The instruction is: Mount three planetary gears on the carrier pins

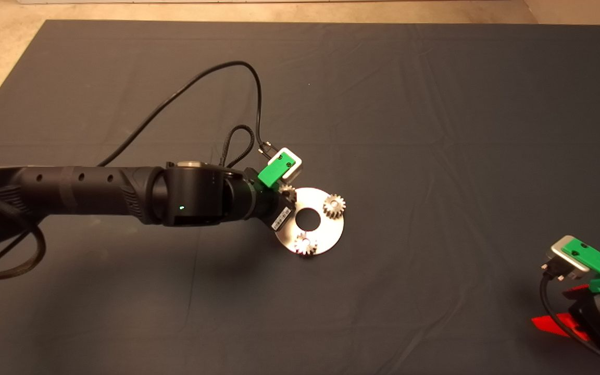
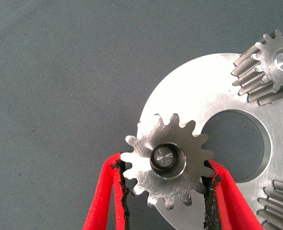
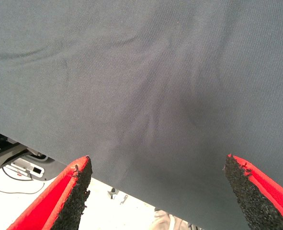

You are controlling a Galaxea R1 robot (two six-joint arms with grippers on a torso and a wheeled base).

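The shiny round carrier disc (image 1: 328, 229) lies mid-mat. Two planetary gears (image 1: 334, 205) (image 1: 305, 244) sit on its pins. My left gripper (image 1: 285, 197) is at the disc's left rim, shut on the third gear (image 1: 289, 194), which is mostly hidden under it in the head view. In the left wrist view this gear (image 2: 182, 184) is held above the disc (image 2: 203, 81) with a carrier pin (image 2: 164, 158) showing in its centre hole, and both pads (image 2: 119, 184) touch its teeth. The other two gears (image 2: 268, 67) (image 2: 280, 206) show there too. My right gripper (image 1: 554, 310) waits open at the lower right.
The left arm's black cables (image 1: 185, 91) loop over the mat behind the wrist. The right wrist view shows the open right gripper (image 3: 158, 165) over the mat's edge (image 3: 60, 160) with floor and equipment beyond.
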